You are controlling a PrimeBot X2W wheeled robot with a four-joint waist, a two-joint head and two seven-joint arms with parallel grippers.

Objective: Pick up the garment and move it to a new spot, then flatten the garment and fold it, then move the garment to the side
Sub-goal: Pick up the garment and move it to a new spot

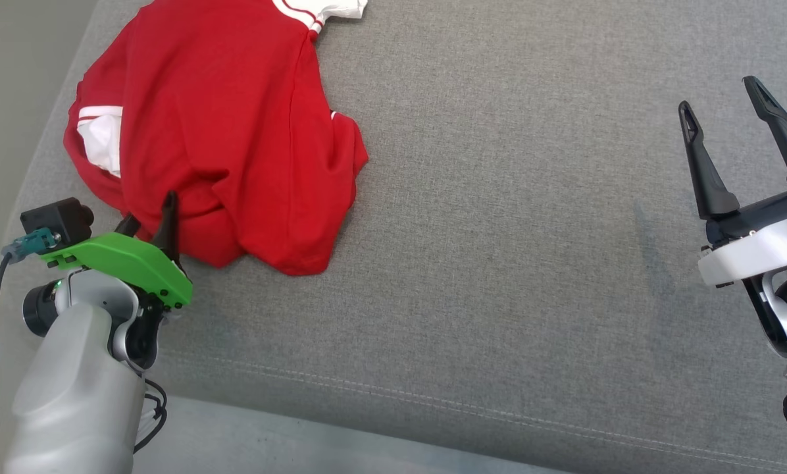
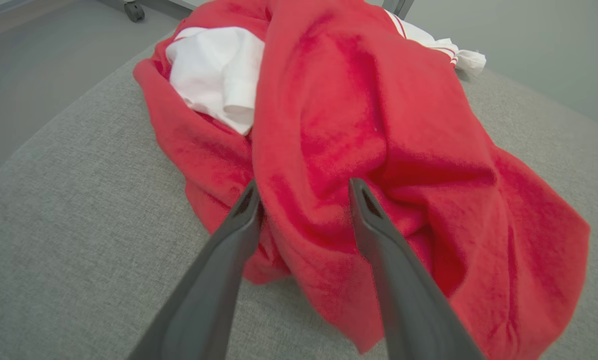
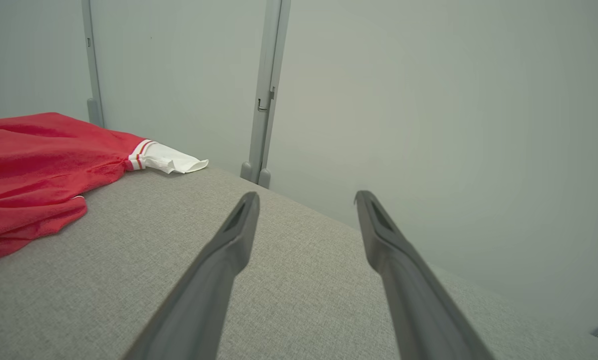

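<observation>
my left pincer (image 2: pixel 304 187) is standing open, tips at the near edge of the crumpled red garment (image 1: pixel 222 131), which is lying at the far left corner of the grey cushion (image 1: pixel 499 263). my right pincer (image 1: pixel 719 93) is hovering open, well apart; a grey post (image 3: pixel 264 100) is standing beyond the far edge.

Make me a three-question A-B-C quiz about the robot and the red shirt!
1. Where does the red shirt lie on the grey cushion? A) the robot's left B) the robot's right C) the middle
2. What colour are its sleeves? A) blue B) white C) black
3. How is the right gripper? A) shut on the shirt B) shut, empty C) open, empty
Answers: 1 A, beside the left gripper. 2 B, white cloth with red stripes. 3 C, jaws apart over bare cushion.
</observation>
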